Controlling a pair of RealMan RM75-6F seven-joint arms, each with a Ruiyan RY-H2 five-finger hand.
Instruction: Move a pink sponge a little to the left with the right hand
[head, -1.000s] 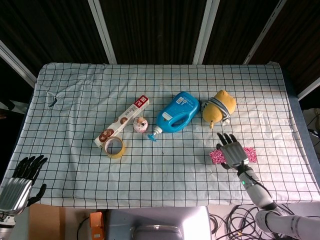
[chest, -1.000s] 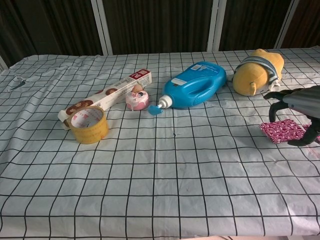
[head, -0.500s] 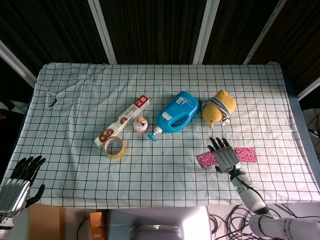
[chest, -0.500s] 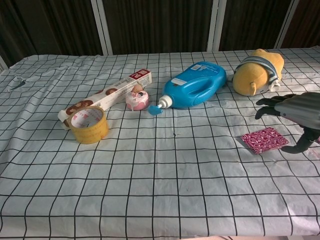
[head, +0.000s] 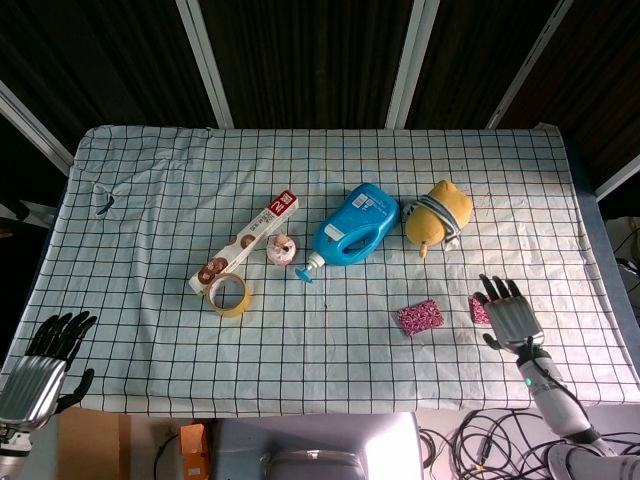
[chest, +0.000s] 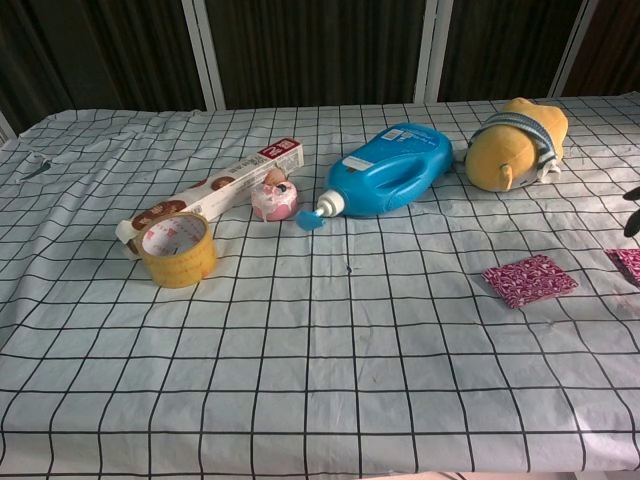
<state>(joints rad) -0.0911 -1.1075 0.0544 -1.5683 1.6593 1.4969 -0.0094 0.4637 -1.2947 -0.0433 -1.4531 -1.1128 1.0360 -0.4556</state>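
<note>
Just below and a touch left of the yellow plush toy (head: 437, 215), the pink sponge (head: 419, 317) lies flat on the checked tablecloth (head: 150, 200), with nothing touching it. From the chest view it sits in front of the plush toy, tilted a little against the grid lines. To the right of the sponge, and apart from it, the right hand (head: 508, 314) hovers low over the cloth with its fingers spread and nothing in its grasp. A second pink patch (head: 479, 309) shows beside that hand, partly hidden under it; in the chest view only a corner of it peeks in at the right edge, so I cannot tell what it is.

Left of the plush toy lies the blue detergent bottle (head: 350, 226) on its side, its nozzle pointing down and left. Further left of the toy come a small pink round item (head: 281, 249), a long snack box (head: 245, 243) set slantwise, and a roll of tape (head: 231, 294) touching the box's lower end.

Far to the left of the plush toy, off the table's near corner, the left hand (head: 45, 358) hangs with fingers apart, holding nothing.
</note>
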